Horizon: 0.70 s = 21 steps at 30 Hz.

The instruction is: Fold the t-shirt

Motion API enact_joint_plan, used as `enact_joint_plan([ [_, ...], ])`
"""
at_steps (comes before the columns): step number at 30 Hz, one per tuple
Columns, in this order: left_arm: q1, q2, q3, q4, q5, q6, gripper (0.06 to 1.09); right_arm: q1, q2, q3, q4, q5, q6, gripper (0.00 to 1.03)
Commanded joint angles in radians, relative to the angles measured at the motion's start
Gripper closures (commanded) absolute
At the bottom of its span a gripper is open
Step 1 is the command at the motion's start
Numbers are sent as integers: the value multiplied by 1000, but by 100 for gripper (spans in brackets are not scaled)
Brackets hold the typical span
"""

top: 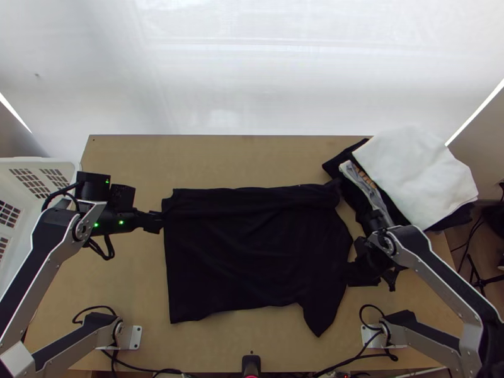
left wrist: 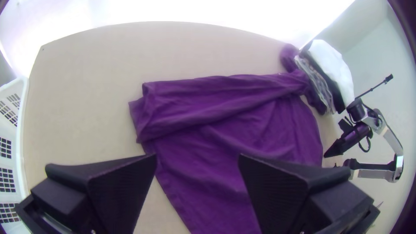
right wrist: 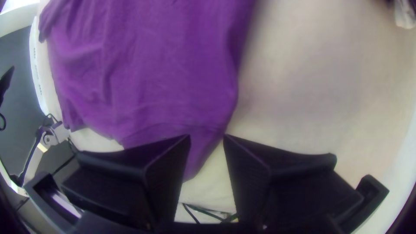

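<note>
Far side seemingly folded over, the dark cloth t-shirt (top: 239,252) next needs near-edge pinching by left claw (left wrist: 197,157) and right claw (right wrist: 207,138), both parted.

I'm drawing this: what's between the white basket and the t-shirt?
In the top view, the left claw and its wrist are between the basket and the t-shirt, above the wooden table.

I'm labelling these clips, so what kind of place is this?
Probably a robot test bench or lab set up for laundry folding: two arms fixed to a wooden table, a dark t-shirt spread partly folded between them, and a white basket beside the table.
</note>
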Motion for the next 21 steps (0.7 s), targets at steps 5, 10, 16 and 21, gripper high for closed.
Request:
enact_joint_plan([
  [5,-24,-23,15,-13,0,-23,18,13,74,-49,29,-26,-43,53],
  [10,-59,-47,12,-102,-1,6,18,31,96,-46,32,-26,-50,53],
  [16,-162,-67,-21,-320,-3,135,19,60,159,-20,58,-26,-68,75],
  [21,-276,-43,-41,-482,-24,274,20,82,153,-26,102,-22,-79,100],
])
